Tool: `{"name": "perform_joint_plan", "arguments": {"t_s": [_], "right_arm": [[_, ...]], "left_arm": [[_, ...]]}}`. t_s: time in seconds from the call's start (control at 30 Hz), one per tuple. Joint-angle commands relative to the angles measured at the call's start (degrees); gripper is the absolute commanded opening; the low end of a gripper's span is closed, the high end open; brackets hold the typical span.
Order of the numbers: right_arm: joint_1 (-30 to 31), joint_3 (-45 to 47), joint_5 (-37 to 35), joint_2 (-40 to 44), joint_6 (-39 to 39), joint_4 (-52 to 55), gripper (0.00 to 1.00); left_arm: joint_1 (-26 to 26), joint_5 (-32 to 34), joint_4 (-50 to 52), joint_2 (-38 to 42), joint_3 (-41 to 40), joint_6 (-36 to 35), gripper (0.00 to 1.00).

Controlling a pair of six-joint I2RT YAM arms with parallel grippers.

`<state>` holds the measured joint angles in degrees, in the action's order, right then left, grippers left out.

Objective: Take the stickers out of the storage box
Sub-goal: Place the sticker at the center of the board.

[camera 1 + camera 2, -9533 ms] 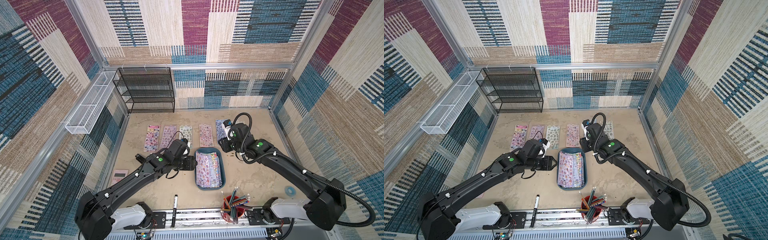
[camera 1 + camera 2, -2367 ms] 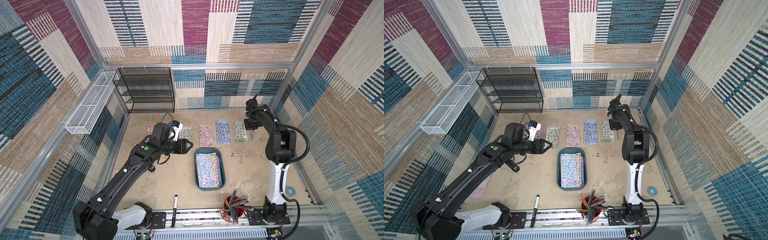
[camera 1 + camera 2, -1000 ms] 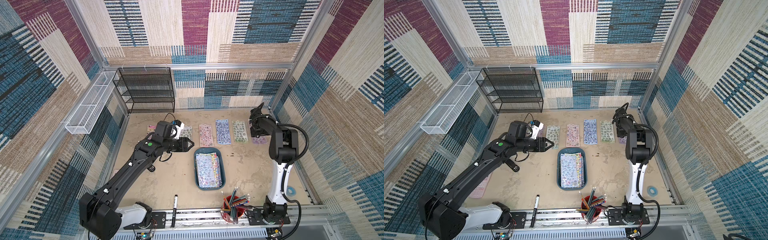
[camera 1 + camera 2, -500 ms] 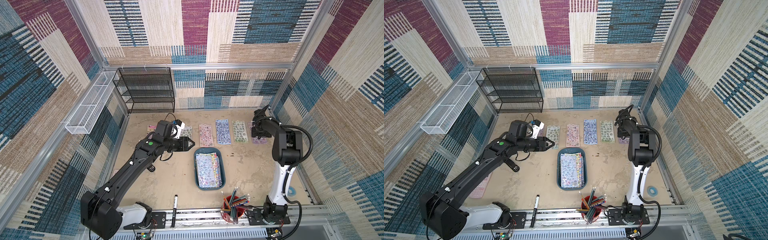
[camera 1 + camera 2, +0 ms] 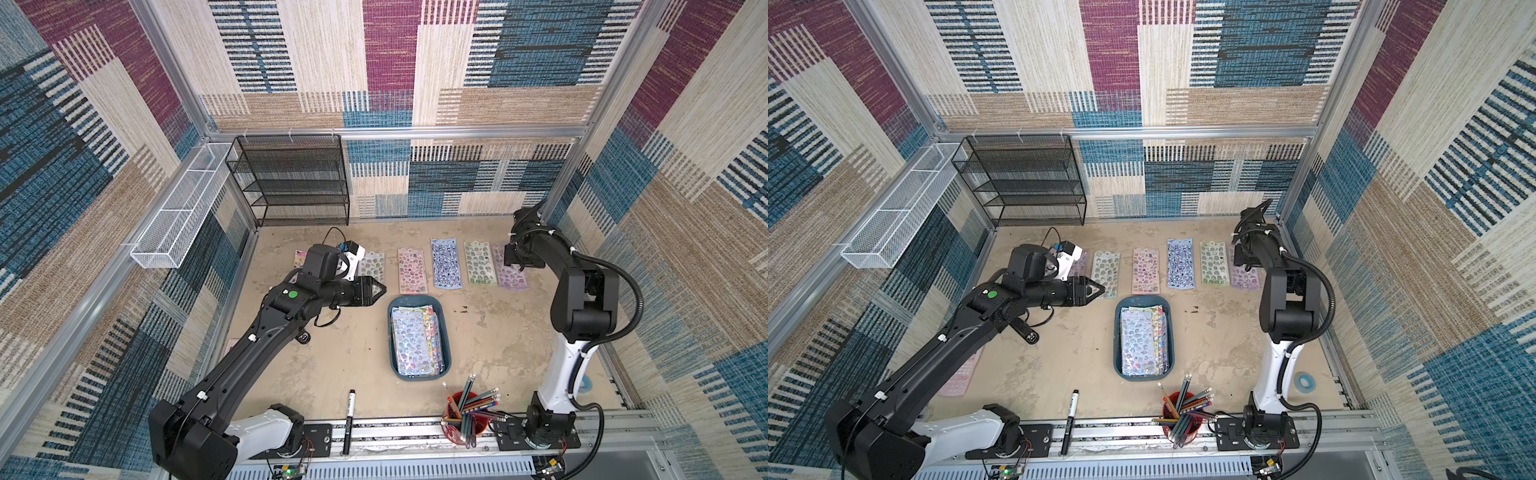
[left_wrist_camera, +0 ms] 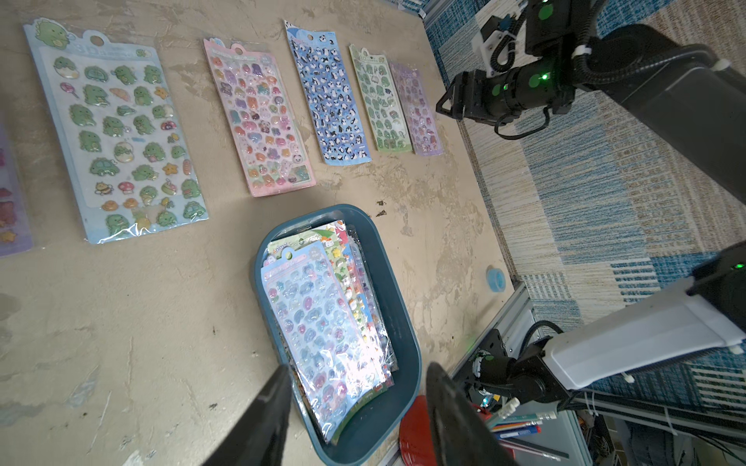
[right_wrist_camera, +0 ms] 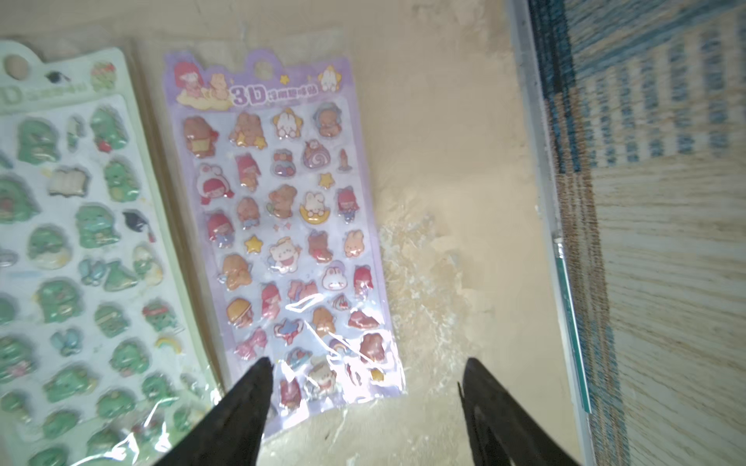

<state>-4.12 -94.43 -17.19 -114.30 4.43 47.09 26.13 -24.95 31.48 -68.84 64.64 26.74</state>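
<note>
Hovering empty, jaws spread, my right gripper point(image 7: 367, 365) sat over the lilac sheet point(image 7: 282, 226) closing the far row; my left gripper point(image 6: 358, 368), also open, aimed at the central storage box point(image 6: 363, 427), whose stacked stickers point(image 6: 319, 322) needed lifting.

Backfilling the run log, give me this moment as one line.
left gripper: open, empty, near storage box | right gripper: open, empty, over lilac sheet | stickers: stack in box, others on table | task: unfinished
</note>
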Motion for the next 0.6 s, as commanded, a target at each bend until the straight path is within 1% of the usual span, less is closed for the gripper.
{"name": "perform_joint_plan", "arguments": {"t_s": [0.0, 0.03, 0.07, 0.1, 0.13, 0.2, 0.23, 0.4, 0.57], "right_arm": [[0.4, 2.2, -0.6, 4.2, 0.9, -1.2, 0.73], [0.5, 2.6, 1.0, 5.5, 0.6, -2.2, 0.7], [0.5, 4.2, 2.5, 6.2, 0.5, -2.8, 0.65], [0.5, 4.6, 4.1, 6.7, 0.4, -2.9, 0.57], [0.4, 5.0, 6.2, 7.1, 0.5, -2.9, 0.44], [0.5, 6.0, 8.5, 7.5, 0.8, -3.7, 0.11], [0.5, 6.8, 9.3, 7.6, 0.8, -4.5, 0.0], [0.6, 6.7, 11.7, 4.3, 0.5, -6.5, 0.0], [0.5, 4.0, 10.5, -0.7, 0.6, -8.3, 0.0]], "left_arm": [[0.0, 0.8, 0.5, 0.8, -0.6, 0.7, 0.55], [0.0, 0.8, 0.5, 0.8, -0.7, 0.9, 0.55], [0.0, 0.8, 0.5, 1.0, -0.9, 1.1, 0.55], [0.0, 0.8, 0.4, 1.1, -1.2, 1.3, 0.55], [0.0, 0.9, 0.5, 1.4, -1.3, 1.5, 0.55], [0.0, 1.1, 0.7, 1.9, -1.6, 1.7, 0.54], [0.0, 1.4, 1.0, 2.3, -1.8, 1.9, 0.54], [0.0, 3.0, 2.0, 3.9, -2.6, 2.2, 0.54], [0.0, 3.7, 2.8, 4.4, -3.1, 2.7, 0.54]]}}
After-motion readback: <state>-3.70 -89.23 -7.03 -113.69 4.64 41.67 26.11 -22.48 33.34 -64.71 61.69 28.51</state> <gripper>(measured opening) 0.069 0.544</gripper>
